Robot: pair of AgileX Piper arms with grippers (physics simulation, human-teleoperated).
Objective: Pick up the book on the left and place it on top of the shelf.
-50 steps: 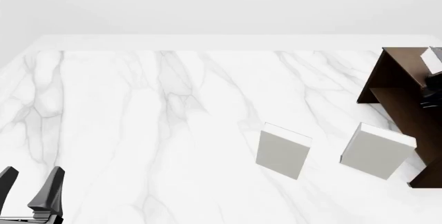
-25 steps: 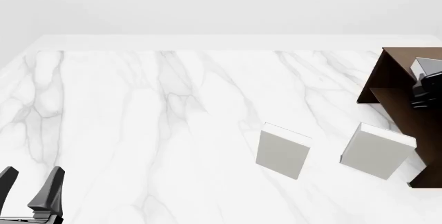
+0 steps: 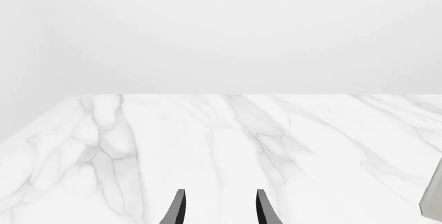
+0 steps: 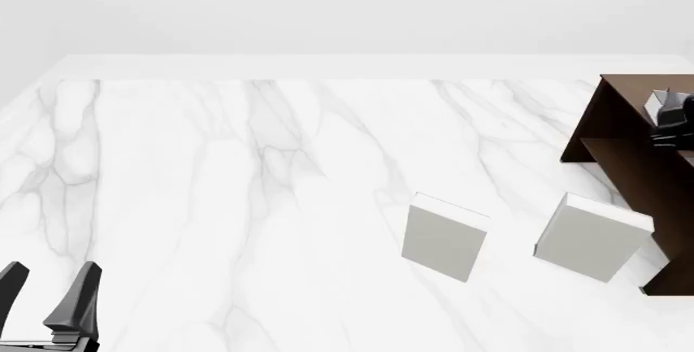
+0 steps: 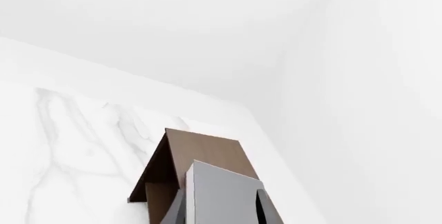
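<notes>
The book [image 5: 217, 180] shows a flat grey face in the right wrist view, and my right gripper [image 5: 219, 203] is open around it, one dark finger on each side. In the front view the book [image 4: 657, 106] is a small pale shape at the far right, with the right gripper [image 4: 674, 118] just over the flat top of the dark brown shelf [image 4: 613, 124]. Beyond the book, the shelf [image 5: 204, 149] also shows in the right wrist view. My left gripper [image 4: 52, 271] stands open and empty at the near left corner; the left wrist view shows the left gripper [image 3: 221, 194] over bare marble.
Two pale grey-white books stand on the marble table [image 4: 217, 189]: one [image 4: 443, 236] right of centre, the other [image 4: 591, 236] close against the shelf's front. A sliver of a pale book [image 3: 433, 200] shows at the edge of the left wrist view.
The right gripper has moved farther back over the shelf top, and the book has shifted slightly left and lower with it. The left arm and the two pale books have not moved.
</notes>
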